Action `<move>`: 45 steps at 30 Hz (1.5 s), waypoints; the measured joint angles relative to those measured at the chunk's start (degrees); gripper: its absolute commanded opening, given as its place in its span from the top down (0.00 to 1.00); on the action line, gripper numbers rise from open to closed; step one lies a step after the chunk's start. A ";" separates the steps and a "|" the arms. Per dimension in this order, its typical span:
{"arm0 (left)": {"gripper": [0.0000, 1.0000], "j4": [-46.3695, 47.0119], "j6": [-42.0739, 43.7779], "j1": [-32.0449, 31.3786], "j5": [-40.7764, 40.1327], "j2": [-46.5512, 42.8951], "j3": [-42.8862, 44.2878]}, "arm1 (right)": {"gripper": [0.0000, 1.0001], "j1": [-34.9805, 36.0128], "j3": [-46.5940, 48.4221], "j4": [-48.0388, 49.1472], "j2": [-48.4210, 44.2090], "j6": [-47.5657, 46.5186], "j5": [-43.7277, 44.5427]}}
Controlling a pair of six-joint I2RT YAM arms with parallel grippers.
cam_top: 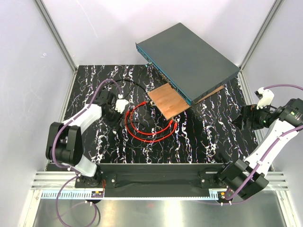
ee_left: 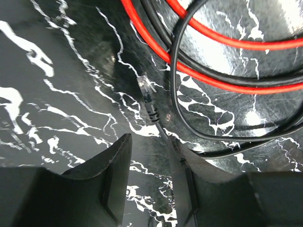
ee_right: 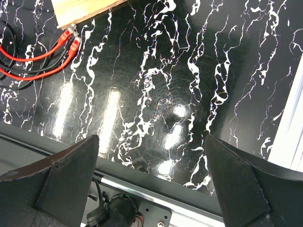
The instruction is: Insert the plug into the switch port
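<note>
The dark-grey switch (cam_top: 189,59) lies at the back right, its teal front face (cam_top: 163,74) with the port row turned toward the mat. The red cable (cam_top: 147,132) lies coiled mid-mat. Two red plug ends (cam_top: 175,124) lie by the wooden board's near corner and also show in the right wrist view (ee_right: 70,41). Another red end (cam_top: 144,103) lies near the left gripper (cam_top: 117,109). That gripper (ee_left: 151,142) is open, low over the mat, with a thin black cable's clear plug (ee_left: 147,90) just ahead of its fingers. The right gripper (ee_right: 151,142) is wide open and empty at the right (cam_top: 242,118).
A brown wooden board (cam_top: 168,101) lies partly under the switch's front edge. A thin black cable (ee_left: 199,66) loops through the red coils. White walls enclose the mat, and a metal rail (ee_right: 156,189) runs along its near edge.
</note>
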 measured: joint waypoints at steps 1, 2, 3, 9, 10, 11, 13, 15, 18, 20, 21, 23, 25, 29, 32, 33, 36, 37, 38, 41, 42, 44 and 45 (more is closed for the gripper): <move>0.58 0.00 0.20 -0.09 0.00 0.68 0.00 | 0.00 0.00 0.00 0.00 0.15 0.00 0.00; 0.58 0.00 0.35 -0.09 0.00 1.40 0.00 | 0.00 0.00 0.07 0.02 0.33 0.00 0.00; 0.58 0.04 0.37 -0.09 -0.09 2.16 0.00 | 0.00 0.00 0.11 0.04 0.42 0.00 -0.02; 0.57 0.42 0.33 -0.13 -0.52 5.53 -0.07 | 0.00 0.00 0.42 0.00 0.74 0.00 -0.02; 0.57 0.57 0.31 -0.22 -0.52 5.86 -0.07 | 0.00 0.00 0.44 0.02 0.87 0.02 -0.02; 0.57 0.76 0.26 -0.35 -0.57 6.16 -0.07 | 0.00 0.00 0.46 0.00 1.01 0.02 -0.02; 0.60 1.18 0.04 -0.76 -0.92 6.71 -0.09 | 0.00 0.00 0.57 0.00 1.38 0.02 -0.04; 0.63 2.10 -0.66 -1.55 -1.68 7.28 -0.28 | 0.00 0.00 0.74 0.00 1.70 0.04 -0.07; 0.74 3.39 -1.92 -2.91 -4.55 7.30 -0.66 | 0.00 0.00 0.87 0.02 1.88 0.04 -0.09; 0.84 4.20 -2.73 -3.37 -6.40 7.26 -0.85 | 0.00 0.00 1.07 -0.02 1.88 0.04 -0.07; 0.88 4.37 -3.43 -3.48 -7.08 7.19 -0.87 | 0.00 0.00 1.18 0.02 1.88 0.04 -0.09; 0.97 4.46 -4.04 -3.50 -8.31 6.86 -0.87 | 0.00 0.00 1.31 0.00 1.88 0.04 -0.09; 1.00 3.48 -4.70 -3.41 -9.33 5.86 -0.79 | 0.00 0.00 1.55 0.00 1.88 0.02 -0.11; 1.00 -3.80 -5.42 -3.37 -10.29 -0.96 3.91 | 0.00 0.00 3.08 -0.02 1.84 0.02 -0.50; 1.00 -7.78 -5.70 -3.37 -10.71 -6.03 12.50 | 0.00 0.00 4.50 0.00 1.75 -0.02 -0.98; 1.00 -8.57 -5.73 -3.37 -10.93 -7.61 15.91 | 0.00 0.00 4.94 -0.02 1.68 -0.02 -1.18; 1.00 -10.54 -5.88 -3.37 -11.21 -11.32 24.46 | 0.00 0.00 5.99 0.00 1.42 -0.26 -1.99; 1.00 -11.21 -5.95 -3.37 -11.23 -12.41 26.82 | 0.00 0.00 6.34 0.00 1.29 -0.39 -2.16; 1.00 -12.11 -6.16 -3.37 -11.23 -13.31 28.98 | 0.00 0.00 6.64 -0.02 1.20 -0.46 -2.21; 1.00 -15.32 -6.78 -3.56 -10.99 -14.29 35.12 | 0.00 0.00 7.78 -0.07 1.16 -0.55 -2.82; 1.00 -16.44 -6.99 -3.61 -10.82 -14.27 37.35 | 0.00 0.00 8.33 -0.09 1.16 -0.59 -3.23; 1.00 -17.94 -7.52 -3.93 -10.25 -14.34 41.20 | 0.00 0.00 9.88 -0.24 1.18 -0.63 -3.72; 1.00 -18.58 -7.87 -4.15 -9.90 -14.43 42.93 | 0.00 0.00 10.84 -0.26 1.18 -0.63 -4.04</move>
